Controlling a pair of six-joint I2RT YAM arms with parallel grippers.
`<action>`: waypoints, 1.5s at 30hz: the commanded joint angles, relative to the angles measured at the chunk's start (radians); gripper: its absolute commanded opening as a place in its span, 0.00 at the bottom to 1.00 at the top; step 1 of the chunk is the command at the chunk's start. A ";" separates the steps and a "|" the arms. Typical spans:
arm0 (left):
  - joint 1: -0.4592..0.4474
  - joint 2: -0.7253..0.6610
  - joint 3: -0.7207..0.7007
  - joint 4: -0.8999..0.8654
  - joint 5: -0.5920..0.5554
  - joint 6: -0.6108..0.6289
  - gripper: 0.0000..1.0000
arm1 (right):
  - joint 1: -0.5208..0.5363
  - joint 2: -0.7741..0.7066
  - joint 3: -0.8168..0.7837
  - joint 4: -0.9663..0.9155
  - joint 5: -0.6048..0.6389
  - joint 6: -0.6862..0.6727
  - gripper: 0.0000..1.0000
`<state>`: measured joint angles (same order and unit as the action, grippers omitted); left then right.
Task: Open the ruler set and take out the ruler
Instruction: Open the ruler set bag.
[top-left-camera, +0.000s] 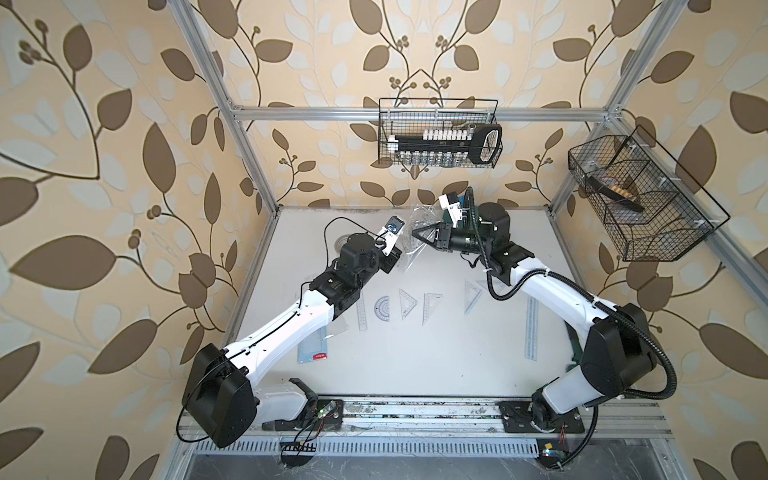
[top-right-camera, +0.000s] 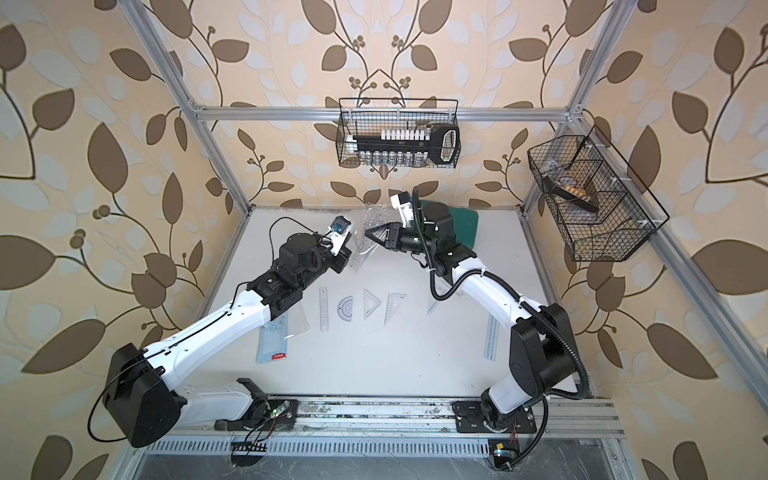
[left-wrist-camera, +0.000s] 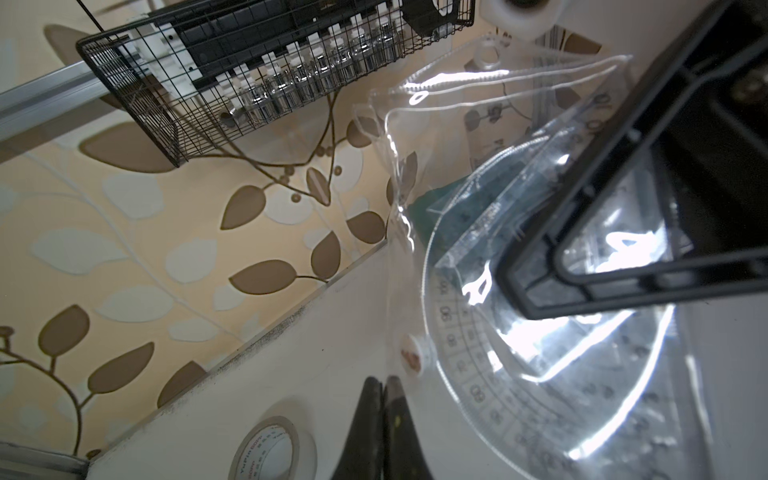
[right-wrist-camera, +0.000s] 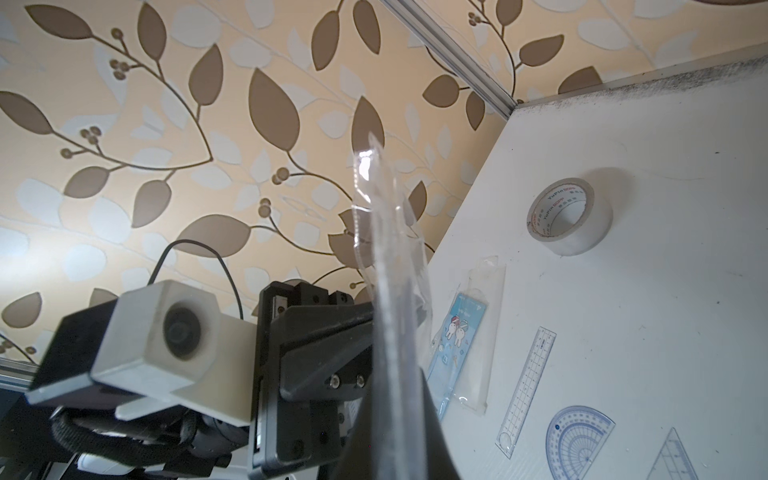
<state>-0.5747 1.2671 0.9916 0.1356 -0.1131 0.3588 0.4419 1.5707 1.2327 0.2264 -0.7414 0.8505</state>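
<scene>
The ruler set (top-left-camera: 417, 222) (top-right-camera: 369, 222) is a clear plastic pouch held up in the air between both arms at the back middle of the table. My right gripper (top-left-camera: 414, 234) (top-right-camera: 366, 235) is shut on its side, and the film stands edge-on between the jaws in the right wrist view (right-wrist-camera: 390, 374). My left gripper (top-left-camera: 404, 249) (left-wrist-camera: 384, 384) is shut on the pouch's edge just below a white snap button (left-wrist-camera: 413, 353). A clear protractor (left-wrist-camera: 478, 374) shows through the plastic. What looks like a ruler's numbered strip (left-wrist-camera: 492, 124) shows higher up.
On the table lie a loose ruler (top-left-camera: 363, 313), a protractor (top-left-camera: 381, 308), set squares (top-left-camera: 407, 303), a long ruler (top-left-camera: 532, 328), a blue-card pouch (top-left-camera: 313, 349) and a tape roll (right-wrist-camera: 569, 216). A green cloth (top-right-camera: 465, 226) lies behind the right arm. Wire baskets (top-left-camera: 438, 133) (top-left-camera: 640, 199) hang on the walls.
</scene>
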 joint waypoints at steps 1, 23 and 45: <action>0.007 -0.037 0.044 0.021 -0.034 -0.039 0.00 | -0.001 -0.008 0.007 -0.013 -0.073 -0.014 0.00; 0.145 -0.101 0.180 -0.220 0.372 -0.430 0.13 | -0.039 0.002 0.019 -0.051 -0.240 -0.155 0.00; 0.113 -0.004 0.280 -0.350 0.437 -0.352 0.84 | -0.039 -0.021 0.038 -0.093 -0.239 -0.185 0.00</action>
<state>-0.4526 1.2495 1.2320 -0.1783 0.3557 -0.0246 0.4034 1.5711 1.2331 0.1295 -0.9615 0.6830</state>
